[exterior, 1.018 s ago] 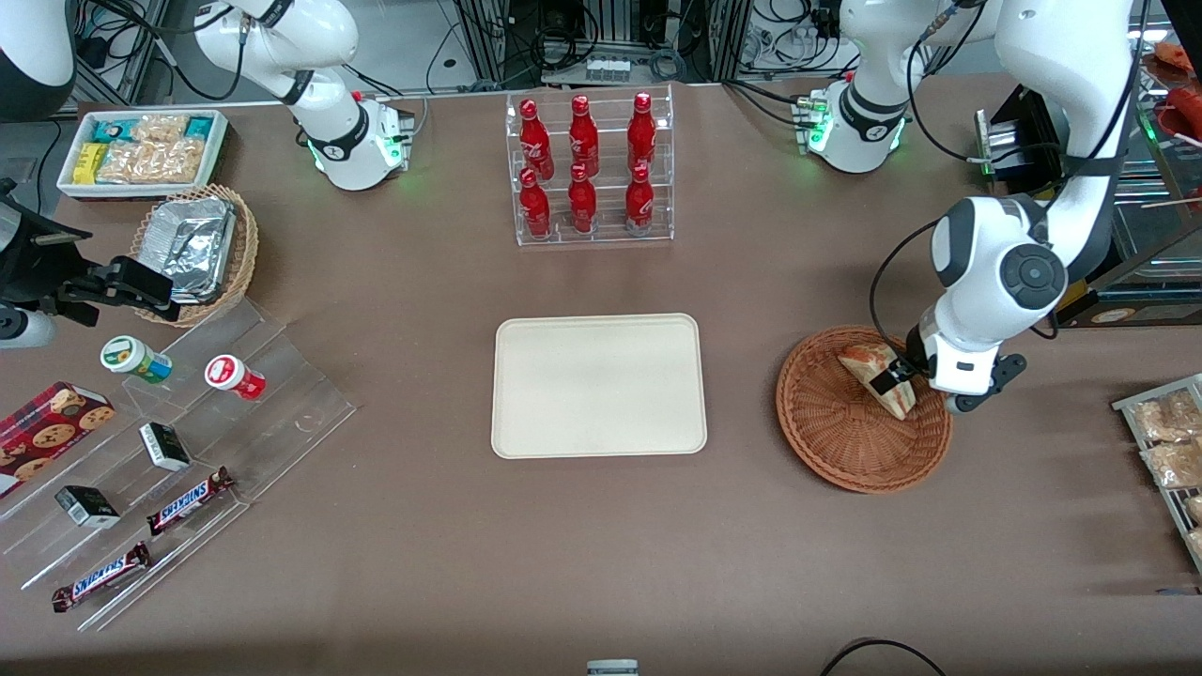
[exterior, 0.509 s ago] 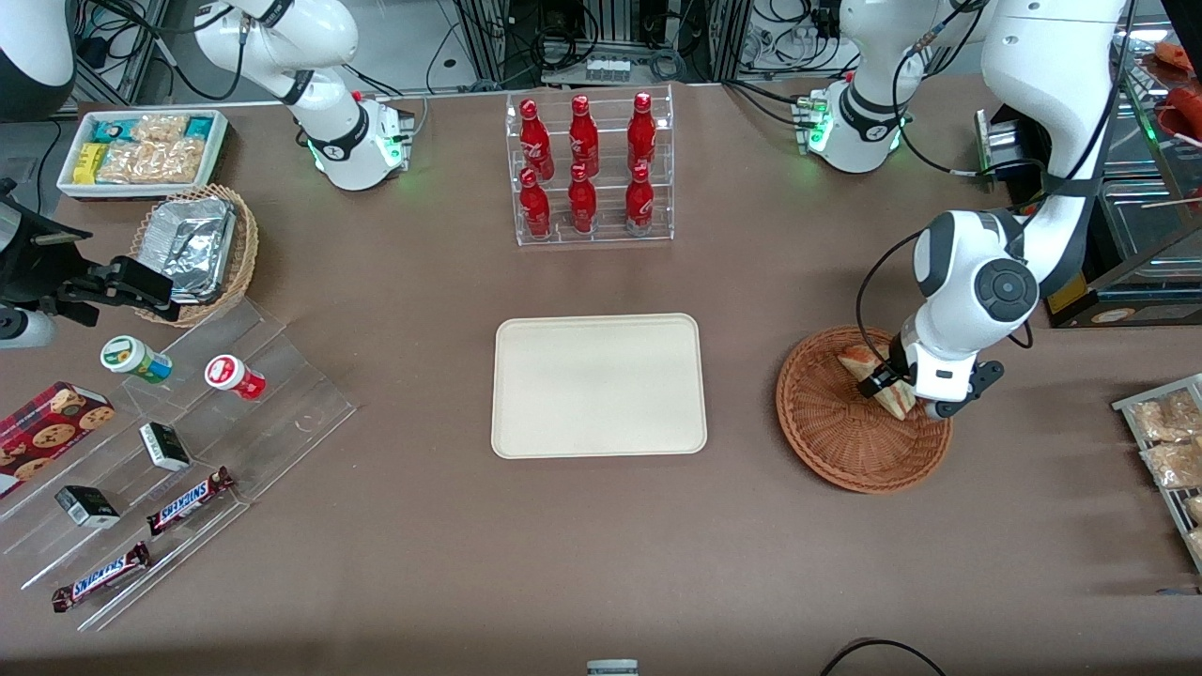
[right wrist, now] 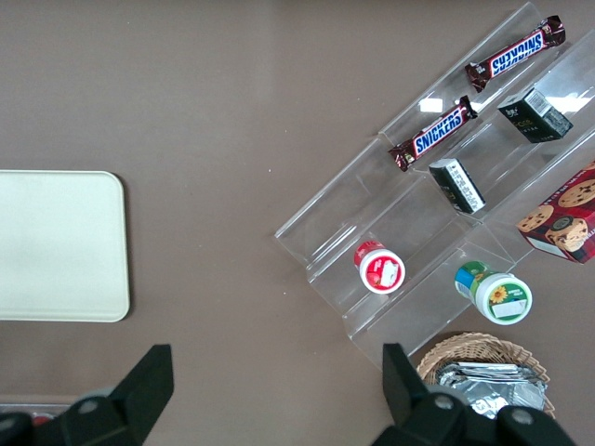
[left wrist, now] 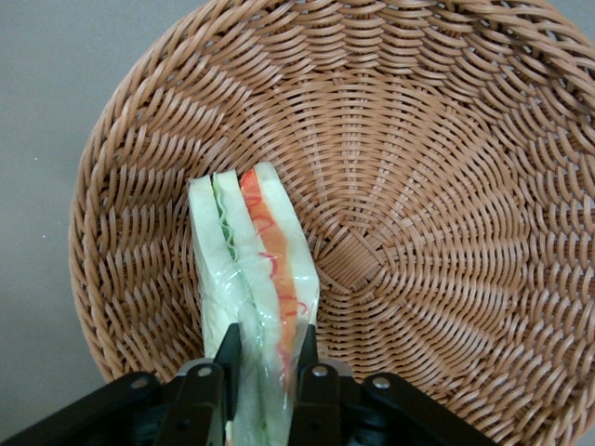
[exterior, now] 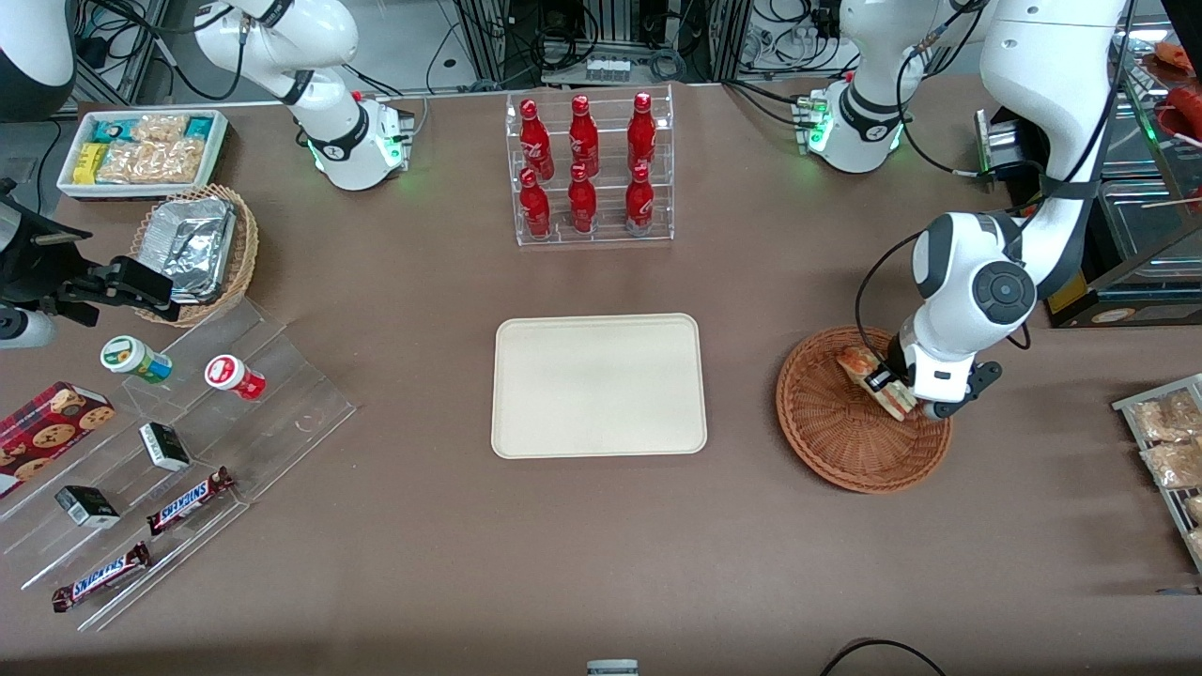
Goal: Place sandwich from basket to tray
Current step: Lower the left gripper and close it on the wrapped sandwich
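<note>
**A:** Front view first. What has changed?

**B:** A second ago the gripper (exterior: 890, 383) stood nearer the front camera over the basket (exterior: 850, 441), with the arm's wrist leaning out toward the working arm's end of the tabletop. Since then it has drawn in and settled low on the sandwich (exterior: 875, 379). The last half second brought only a slight shift. I judge the grasp is being made or has just been made, with no lift begun: the sandwich lies in the basket, at the part of the rim farthest from the front camera.

**A:** And the tray (exterior: 598, 385)?

**B:** It sits mid-tabletop, well apart from the basket, with nothing on it. The whole carry is still to do.

**A:** Left wrist view?

**B:** The sandwich (left wrist: 253, 288) stands on edge against the basket's sloping wall (left wrist: 446, 167), red and green filling showing along its cut side. The gripper (left wrist: 267, 348) has its two fingers pressed on either face of the wedge at its near end, clenched on the bread. Nothing else is in the basket.

**A:** Right wrist view?

**B:** One end of the tray (right wrist: 58, 243) shows, bare. Near the tabletop's edge the tan wicker basket (right wrist: 483, 367) holds crumpled foil trays (right wrist: 479, 383). The working gripper and the sandwich are not seen here.
</note>
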